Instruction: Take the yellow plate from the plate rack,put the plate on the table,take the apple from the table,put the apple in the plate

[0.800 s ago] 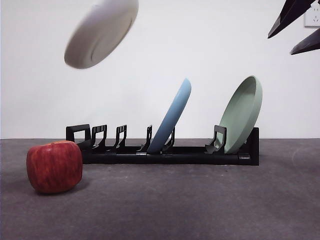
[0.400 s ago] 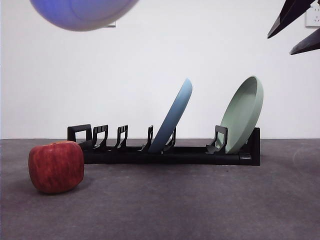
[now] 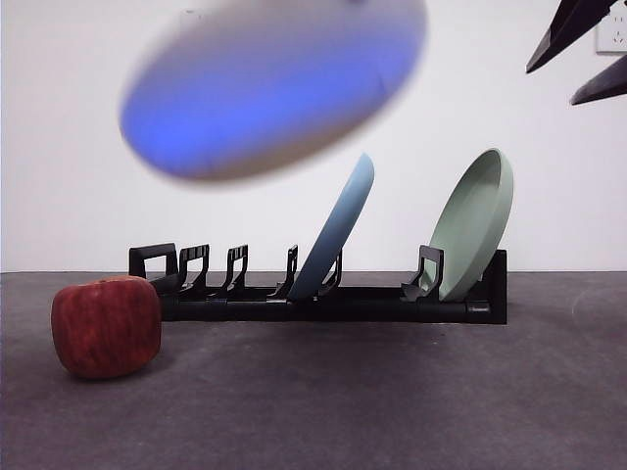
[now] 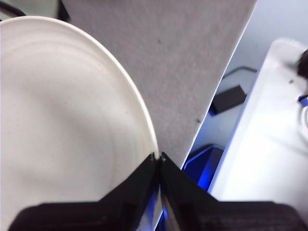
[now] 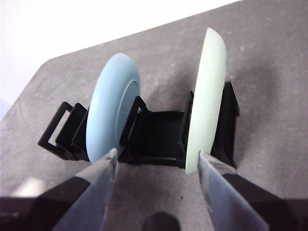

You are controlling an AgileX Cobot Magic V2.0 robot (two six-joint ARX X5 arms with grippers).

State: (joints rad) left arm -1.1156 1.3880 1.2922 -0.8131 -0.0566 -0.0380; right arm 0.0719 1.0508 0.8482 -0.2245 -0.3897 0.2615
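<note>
The yellow plate (image 3: 274,93) hangs in the air above the left half of the plate rack (image 3: 333,304). It is tilted and blurred, and its underside looks bluish in the front view. In the left wrist view my left gripper (image 4: 159,156) is shut on the rim of the cream plate (image 4: 62,125). The left gripper itself does not show in the front view. The red apple (image 3: 106,326) sits on the table (image 3: 392,401) at the front left, beside the rack's left end. My right gripper (image 3: 551,86) waits open at the top right, above the rack (image 5: 159,134).
A light blue plate (image 3: 338,230) leans in the middle of the rack and a pale green plate (image 3: 475,225) leans at its right end. Both show in the right wrist view, blue (image 5: 113,113) and green (image 5: 207,96). The rack's left slots hold nothing.
The yellow plate has come down from the top left edge, moved right and nearer the camera, and looks much larger. Apple, rack and right arm have not moved.
</note>
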